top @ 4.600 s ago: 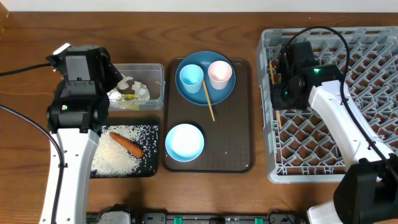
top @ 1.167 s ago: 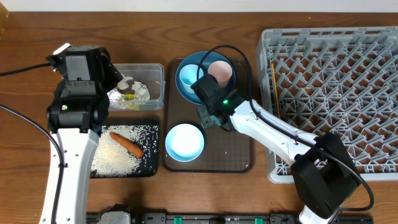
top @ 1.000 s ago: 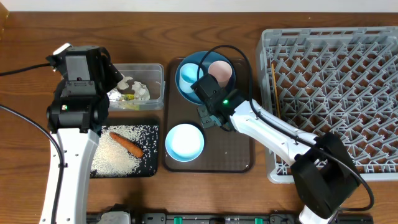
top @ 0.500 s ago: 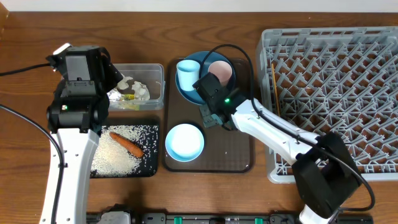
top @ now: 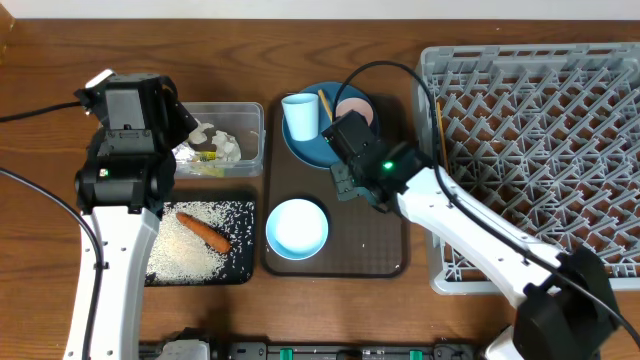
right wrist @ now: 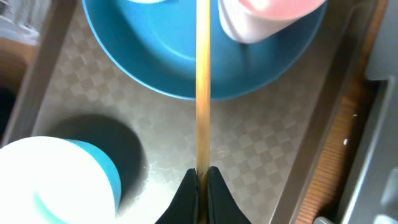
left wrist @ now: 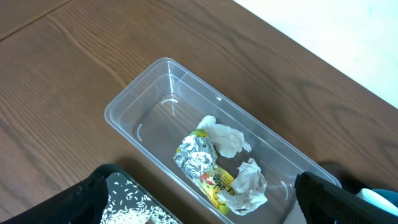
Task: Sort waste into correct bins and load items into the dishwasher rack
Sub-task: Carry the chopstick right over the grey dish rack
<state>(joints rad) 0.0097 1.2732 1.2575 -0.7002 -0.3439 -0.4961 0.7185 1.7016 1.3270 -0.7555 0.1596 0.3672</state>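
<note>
Firmly pinched in the closed right gripper [right wrist: 203,177], a chopstick [right wrist: 203,87] reaches across the blue plate [right wrist: 155,68], between the blue cup [top: 300,115] and pink cup [right wrist: 267,18]. A bowl [top: 296,228] sits beside the plate on the brown tray [top: 385,250]; a second chopstick [top: 440,130] lies in the rack [top: 540,150]. The left gripper [left wrist: 200,183] hangs with jaws spread wide above the tub [left wrist: 140,102] holding paper [left wrist: 227,140] and wrapper [left wrist: 198,158], the carrot [top: 205,231] and rice [top: 185,252] in the black tray [top: 243,272] nearby.

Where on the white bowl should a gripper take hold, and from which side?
Pinch the rim of the white bowl from above, one finger inside and one outside: it stands upright, mouth up, probably too wide to span. Its right edge borders bare brown tray.
</note>
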